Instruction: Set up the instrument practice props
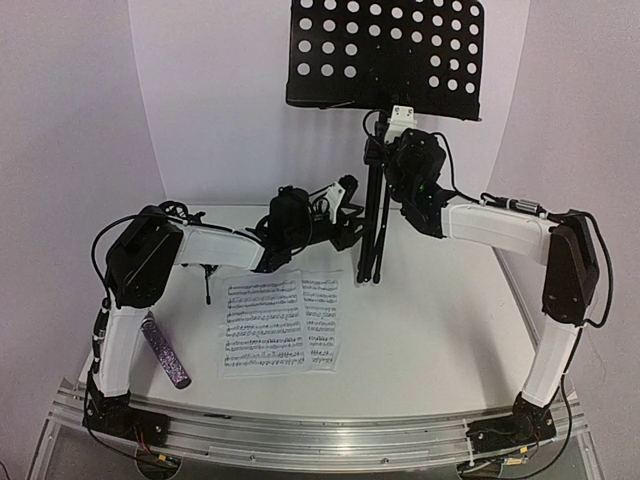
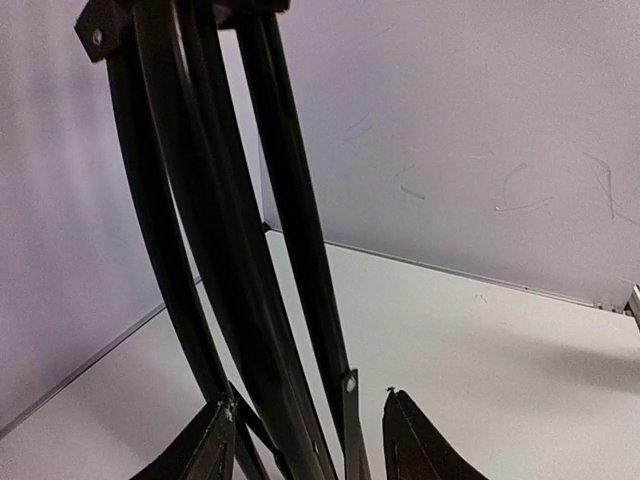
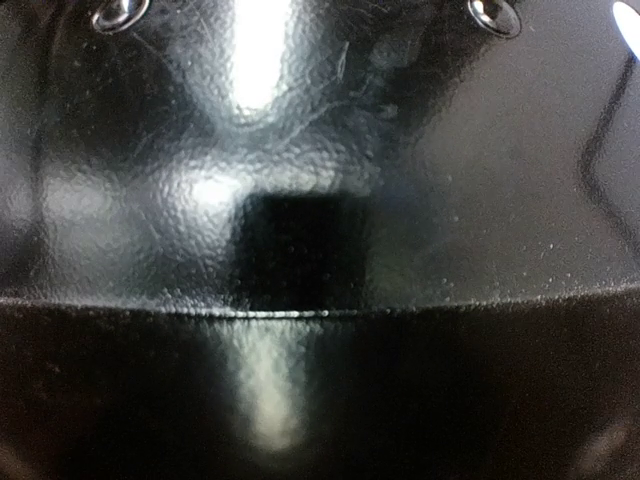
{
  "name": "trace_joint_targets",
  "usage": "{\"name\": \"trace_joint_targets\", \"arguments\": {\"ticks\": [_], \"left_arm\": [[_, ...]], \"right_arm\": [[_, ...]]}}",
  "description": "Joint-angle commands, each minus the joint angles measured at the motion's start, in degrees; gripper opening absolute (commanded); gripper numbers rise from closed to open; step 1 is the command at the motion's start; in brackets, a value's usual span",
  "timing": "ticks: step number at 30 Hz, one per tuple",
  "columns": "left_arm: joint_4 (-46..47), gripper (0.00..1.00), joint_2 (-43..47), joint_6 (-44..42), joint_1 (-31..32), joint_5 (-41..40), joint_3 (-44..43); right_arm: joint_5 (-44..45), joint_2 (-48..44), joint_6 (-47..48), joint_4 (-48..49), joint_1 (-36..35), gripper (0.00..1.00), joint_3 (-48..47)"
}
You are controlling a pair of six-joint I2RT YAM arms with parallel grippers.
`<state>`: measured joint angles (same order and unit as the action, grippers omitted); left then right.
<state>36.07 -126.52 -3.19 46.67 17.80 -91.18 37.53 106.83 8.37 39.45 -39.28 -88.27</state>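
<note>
Two grippers: left gripper (image 2: 308, 400) half-open astride music stand (image 2: 290, 200) legs; right gripper (image 1: 402, 118) (under tray (image 1: 385, 97)), grip unclear.

Music stand (image 1: 385, 50): one, far centre, with a single perforated tray. Sheet-music pages: two, near centre, the wider page (image 1: 262, 325) on the left and the narrower page (image 1: 321, 322) just right of it. Microphone (image 1: 165, 350): one, purple glitter, near left. Arms: two, left arm (image 1: 150, 265) and right arm (image 1: 500, 230). Grippers: two, left gripper (image 2: 310, 400) at the stand legs, right gripper (image 1: 402, 115) under the tray. Left wrist view: two fingers (image 2: 205, 450) at the bottom edge. Right wrist view: two screw heads (image 3: 120, 12) along the top. Table (image 1: 440, 330): one. Metal rail (image 1: 320, 435) at the near edge: one.
</note>
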Motion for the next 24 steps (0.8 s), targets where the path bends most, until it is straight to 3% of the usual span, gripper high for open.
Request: {"name": "trace_joint_targets", "arguments": {"ticks": [1, 4, 6, 11, 18, 21, 24], "left_arm": [[1.3, 0.51, -3.6, -0.8, -0.3, -2.6, -7.6], [-0.1, 0.49, -5.3, -0.7, -0.4, -4.6, -11.0], [-0.7, 0.42, -5.5, -0.7, -0.6, -4.4, -11.2], [-1.8, 0.01, -4.4, -0.6, -0.7, -2.1, -8.7], [-4.5, 0.00, -2.5, -3.3, -2.5, 3.6, -10.0], [-6.6, 0.00, -4.2, -1.0, -3.6, 7.1, -13.1], [-6.8, 0.00, -5.1, 1.1, -3.5, 10.2, -13.9]], "right_arm": [[-1.2, -4.6, 0.5, 17.9, -0.7, 0.00, -1.4], [-1.6, -4.2, 1.8, 18.3, -1.2, 0.00, -1.6], [-1.6, -4.2, 2.0, 18.8, -1.3, 0.00, -1.2], [-2.0, -4.4, 1.4, 19.4, -1.3, 0.00, -0.1], [-6.0, -5.9, 5.0, 19.4, -1.3, 0.00, 3.1], [-10.3, -8.4, 5.4, 13.1, -1.3, 0.00, 6.1], [-8.8, -10.1, 4.6, 8.3, -1.3, 0.00, 8.6]]}}
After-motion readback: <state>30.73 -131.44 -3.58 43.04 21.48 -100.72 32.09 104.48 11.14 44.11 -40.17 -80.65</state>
